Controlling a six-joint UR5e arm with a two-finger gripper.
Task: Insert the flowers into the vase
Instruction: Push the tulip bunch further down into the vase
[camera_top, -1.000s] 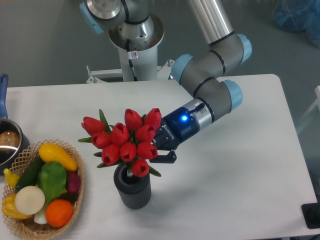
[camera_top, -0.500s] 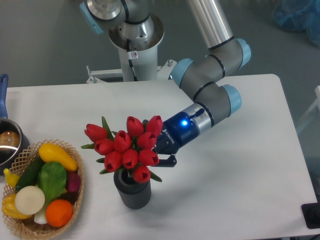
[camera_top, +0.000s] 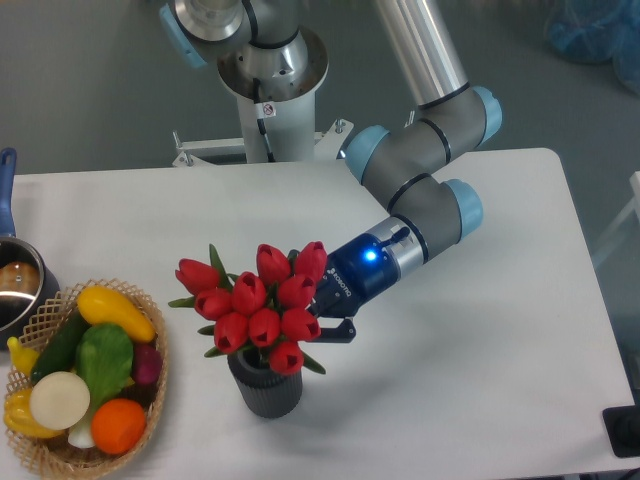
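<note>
The flowers (camera_top: 258, 305), a bunch of red tulip buds with green leaves, stand over the vase (camera_top: 266, 385), a small dark grey ribbed cylinder near the table's front. The buds hide the vase's mouth, and the stems drop into it out of sight. My gripper (camera_top: 322, 318) comes in from the right, low beside the bunch, shut on the flowers. Only one dark finger (camera_top: 333, 332) fully shows; the other is partly hidden behind the buds.
A woven basket (camera_top: 40, 320) with vegetables sits at the front left. A metal pot (camera_top: 18, 283) with a blue handle stands at the left edge. The arm's base (camera_top: 268, 80) is at the table's back. The white table (camera_top: 480, 380) ends at the right.
The gripper and the flowers have moved down and slightly right, so the bunch now sits lower over the vase and covers more of its mouth.
</note>
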